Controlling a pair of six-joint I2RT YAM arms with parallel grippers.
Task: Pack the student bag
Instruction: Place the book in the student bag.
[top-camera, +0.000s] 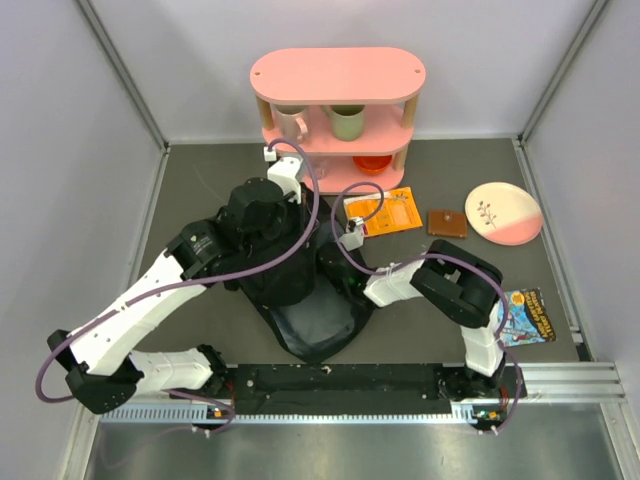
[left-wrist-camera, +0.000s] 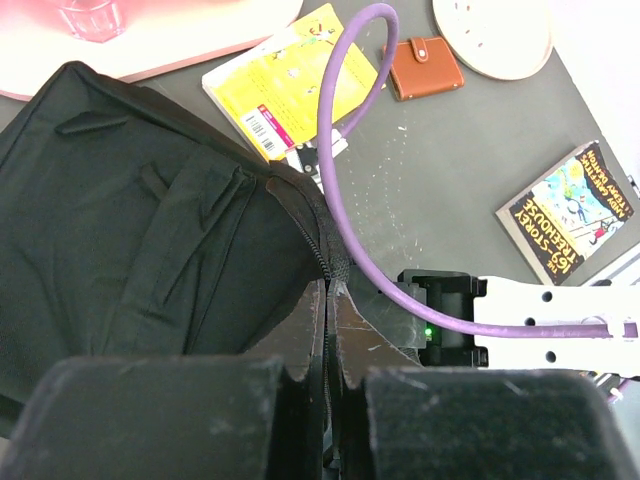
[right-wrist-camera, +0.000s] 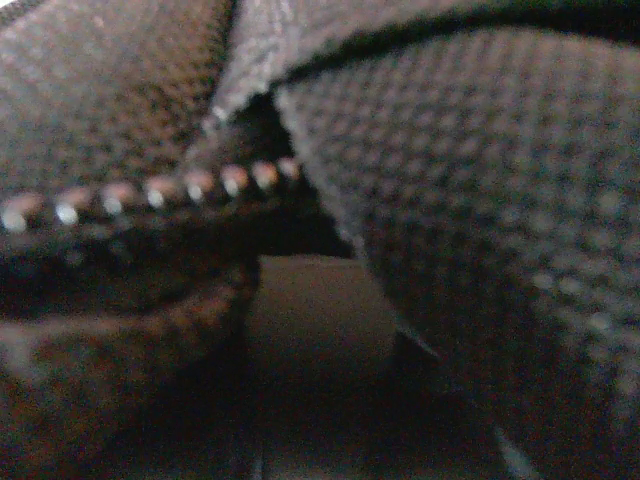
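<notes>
1. Ok, nearest first: both arm bases sit on the rail (top-camera: 350, 385) at the near edge of the table (top-camera: 200, 180). The left arm folds out to the left and back in. The right arm elbows out to the right.
2. A comic book (top-camera: 525, 315) lies flat near the right edge, beside the right arm's elbow and well apart from everything else.
3. The bag (top-camera: 300, 300) is a floppy, wrinkled black heap in the middle of the table, between the two arms and in front of the shelf. One flap spills toward the rail.
4. The left gripper (left-wrist-camera: 327, 320) is raised well above the table, fingers pressed together and pinching the bag's rim right at the zipper line.
5. The right gripper (top-camera: 343, 262) comes in from the right, nose at the bag's opening near the left's pinch. Its wrist view is only blurred black weave and a row of zipper teeth, so I cannot tell how its fingers stand.
6. Past the bag, to the right, three things lie in a row without touching:
   - a yellow book (top-camera: 385, 212) just beside the bag
   - a brown wallet (top-camera: 447, 222)
   - a white-and-pink plate (top-camera: 503, 213)
7. Farthest back is the pink shelf (top-camera: 337, 75), against the back wall. A pale mug (top-camera: 290, 122) and a green mug (top-camera: 347, 122) stand on its middle tier, and an orange bowl (top-camera: 372, 163) sits on the bottom tier at the right.
</notes>
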